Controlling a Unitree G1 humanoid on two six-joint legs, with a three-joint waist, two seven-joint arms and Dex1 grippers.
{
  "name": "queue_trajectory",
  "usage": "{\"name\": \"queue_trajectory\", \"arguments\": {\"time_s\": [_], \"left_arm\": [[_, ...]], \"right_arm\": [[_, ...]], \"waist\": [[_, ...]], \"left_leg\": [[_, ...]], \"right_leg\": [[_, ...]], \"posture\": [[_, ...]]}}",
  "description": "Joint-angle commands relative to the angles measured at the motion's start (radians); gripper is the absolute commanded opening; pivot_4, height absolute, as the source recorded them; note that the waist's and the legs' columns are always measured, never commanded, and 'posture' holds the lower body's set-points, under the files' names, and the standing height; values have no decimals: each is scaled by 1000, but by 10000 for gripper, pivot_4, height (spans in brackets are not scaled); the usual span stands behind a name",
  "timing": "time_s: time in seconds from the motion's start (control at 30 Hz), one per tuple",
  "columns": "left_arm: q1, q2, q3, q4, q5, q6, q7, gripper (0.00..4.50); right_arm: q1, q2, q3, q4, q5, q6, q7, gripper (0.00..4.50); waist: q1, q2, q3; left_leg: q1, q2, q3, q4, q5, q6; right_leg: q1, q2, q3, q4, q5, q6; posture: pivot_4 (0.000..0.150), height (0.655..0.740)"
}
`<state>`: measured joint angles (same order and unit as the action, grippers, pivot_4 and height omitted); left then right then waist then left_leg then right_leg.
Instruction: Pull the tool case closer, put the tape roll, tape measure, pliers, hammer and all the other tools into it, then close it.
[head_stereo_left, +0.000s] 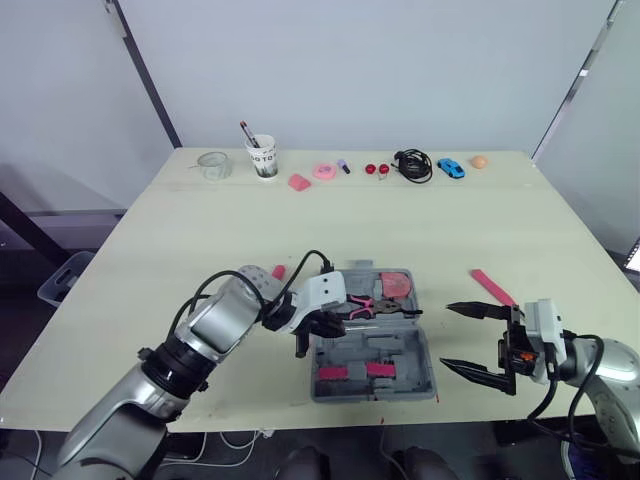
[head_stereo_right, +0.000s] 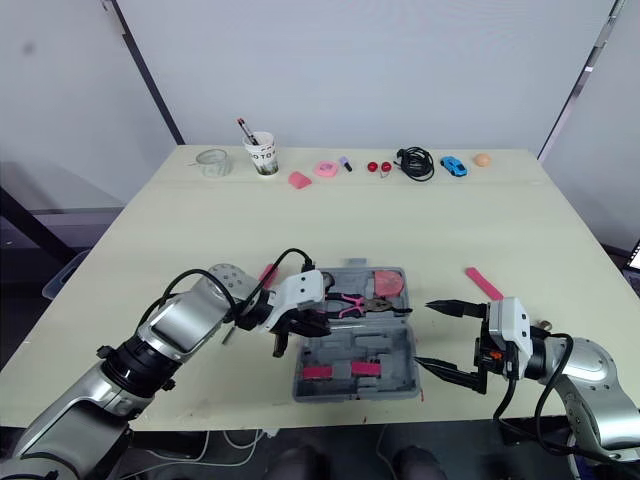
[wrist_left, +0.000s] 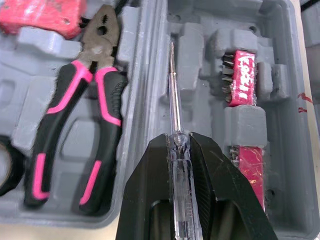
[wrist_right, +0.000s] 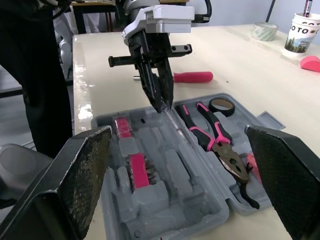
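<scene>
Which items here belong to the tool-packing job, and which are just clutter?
Job: tool case, pliers, tape roll, screwdriver in the left claw, pink-handled tool beside the case.
Lying about: paper cup, black cable, blue toy car, orange ball.

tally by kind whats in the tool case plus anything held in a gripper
pliers: 1
black tape roll: 1
pink tape measure: 1
pink bit holders: 2
screwdriver, held by left gripper: 1
total: 6
</scene>
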<state>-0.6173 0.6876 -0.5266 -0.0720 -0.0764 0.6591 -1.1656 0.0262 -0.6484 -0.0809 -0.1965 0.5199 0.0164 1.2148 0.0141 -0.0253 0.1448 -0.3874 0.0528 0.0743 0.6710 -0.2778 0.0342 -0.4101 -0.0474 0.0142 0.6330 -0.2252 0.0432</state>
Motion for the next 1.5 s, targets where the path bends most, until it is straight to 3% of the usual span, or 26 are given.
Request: {"name": "queue_trajectory", "arguments": {"time_s": [0.03, 0.7, 1.5], "left_arm": [[-15, -10, -20, 7, 31, -38, -10, 666], [-83, -122, -78, 175, 154, -146, -36, 666], [-96, -191, -77, 216, 203, -179, -45, 666]], "right_arm": [[-9, 1, -13, -10, 4, -23, 1, 45000], [2, 3, -1, -33, -11, -27, -8, 45000], [-9, -4, 23, -106, -16, 25, -63, 45000]], "waist": [[0, 0, 0], [1, 0, 0], [2, 0, 0]], "left_leg": [[0, 0, 0, 0, 0, 0], [0, 0, 0, 1, 0, 0], [-1, -3, -3, 2, 0, 0]], "right_leg": [[0, 0, 0, 0, 0, 0], [0, 0, 1, 1, 0, 0], [1, 0, 3, 3, 0, 1]], "posture": [[1500, 7400], [1500, 7400], [1500, 7400]]}}
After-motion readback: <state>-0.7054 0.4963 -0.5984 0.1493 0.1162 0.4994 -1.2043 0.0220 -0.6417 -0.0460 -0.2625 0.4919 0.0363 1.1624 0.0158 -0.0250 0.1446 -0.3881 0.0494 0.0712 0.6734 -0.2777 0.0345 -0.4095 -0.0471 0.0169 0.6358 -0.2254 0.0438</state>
